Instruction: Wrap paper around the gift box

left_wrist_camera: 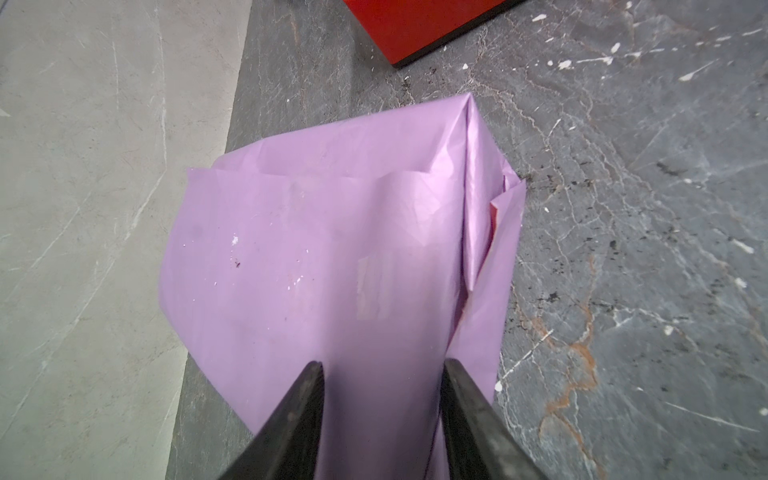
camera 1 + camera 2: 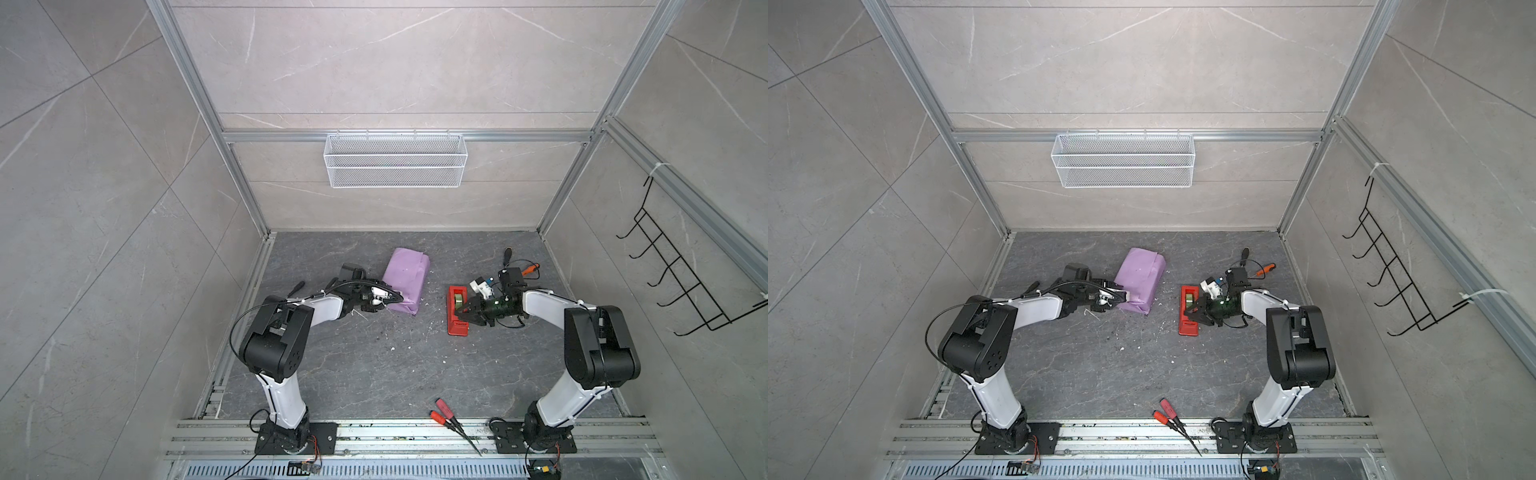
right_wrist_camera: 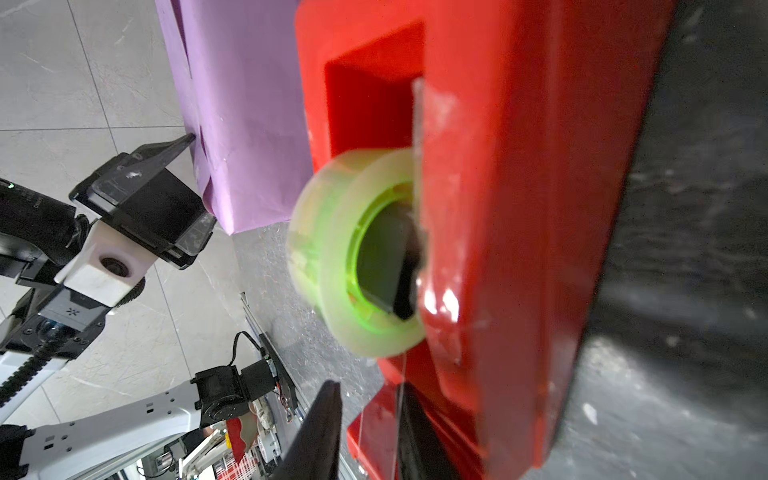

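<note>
The paper [image 2: 405, 278] [image 2: 1140, 278], lilac side out, is folded into a long bundle on the dark table. The gift box is hidden inside it. My left gripper [image 2: 392, 298] [image 1: 380, 363] is at the bundle's near end, jaws closed on the wrapped end. The paper [image 1: 332, 249] fills the space between them. My right gripper [image 2: 462, 311] [image 3: 372, 384] is at the red tape dispenser [image 2: 455, 320] [image 3: 519, 208], beside its green-cored tape roll [image 3: 332, 249]. Its jaws stand a little apart, with a thin clear tape strip running between them, close to one finger.
Red-handled pliers [image 2: 446, 411] lie at the front rail. An orange-handled tool [image 2: 530, 269] and a black-handled one [image 2: 507, 254] lie behind the right gripper. A white wire basket [image 2: 395, 160] hangs on the back wall and a black wire rack [image 2: 681, 270] on the right wall.
</note>
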Controlling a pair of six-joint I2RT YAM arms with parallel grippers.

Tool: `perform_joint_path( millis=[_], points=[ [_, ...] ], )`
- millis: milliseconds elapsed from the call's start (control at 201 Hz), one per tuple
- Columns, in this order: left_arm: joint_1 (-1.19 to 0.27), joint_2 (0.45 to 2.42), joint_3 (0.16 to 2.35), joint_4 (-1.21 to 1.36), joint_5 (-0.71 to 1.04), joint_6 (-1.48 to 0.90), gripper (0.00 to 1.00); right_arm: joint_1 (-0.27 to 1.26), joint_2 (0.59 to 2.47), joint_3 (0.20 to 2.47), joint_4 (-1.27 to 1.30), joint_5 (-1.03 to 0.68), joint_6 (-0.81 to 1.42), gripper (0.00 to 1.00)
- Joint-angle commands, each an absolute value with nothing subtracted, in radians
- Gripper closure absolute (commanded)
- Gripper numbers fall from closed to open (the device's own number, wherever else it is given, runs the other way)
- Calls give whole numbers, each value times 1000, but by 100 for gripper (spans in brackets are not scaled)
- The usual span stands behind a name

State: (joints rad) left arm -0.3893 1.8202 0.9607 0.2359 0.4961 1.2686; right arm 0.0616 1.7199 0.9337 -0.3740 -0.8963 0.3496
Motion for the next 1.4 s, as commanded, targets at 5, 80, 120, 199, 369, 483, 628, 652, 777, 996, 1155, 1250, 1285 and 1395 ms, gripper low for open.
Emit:
perform_joint_path(
  millis=[5, 80, 120, 199, 369, 483, 628, 652, 777, 996, 1155, 1250, 1285, 1395],
  points=[
    [-390, 1850, 925, 112, 443, 1266, 53, 79, 1745, 923, -349, -900, 374, 80],
    [-390, 1847, 923, 112, 443, 1266, 53, 81, 1742, 939, -339, -916, 394, 89],
    [-390, 1847, 923, 112, 444, 1266, 53, 81, 1738, 950, -334, -923, 405, 94],
    [-390, 1848, 923, 112, 444, 1266, 53, 81, 1723, 976, -334, -927, 427, 100],
    [-390, 1846, 920, 113, 443, 1266, 53, 81, 1691, 1025, -316, -940, 501, 100],
    [-391, 1846, 920, 113, 444, 1267, 53, 81, 1694, 1055, -328, -925, 531, 100],
    [-390, 1847, 920, 113, 443, 1269, 53, 80, 1713, 1088, -367, -889, 546, 100],
    [-390, 1848, 919, 114, 443, 1268, 53, 80, 1714, 1095, -367, -886, 555, 100],
    [-390, 1850, 920, 113, 446, 1269, 53, 80, 1684, 1140, -356, -884, 620, 100],
    [-390, 1847, 919, 114, 445, 1267, 53, 84, 1629, 1173, -391, -902, 663, 100],
    [-390, 1853, 918, 116, 447, 1264, 53, 86, 1609, 1074, -414, -891, 631, 100],
    [-391, 1853, 920, 117, 446, 1264, 53, 87, 1576, 1019, -402, -884, 643, 100],
    [-390, 1854, 920, 119, 447, 1263, 53, 87, 1562, 1007, -407, -884, 646, 100],
    [-390, 1855, 922, 121, 447, 1260, 53, 88, 1522, 1033, -454, -881, 644, 100]
  ],
)
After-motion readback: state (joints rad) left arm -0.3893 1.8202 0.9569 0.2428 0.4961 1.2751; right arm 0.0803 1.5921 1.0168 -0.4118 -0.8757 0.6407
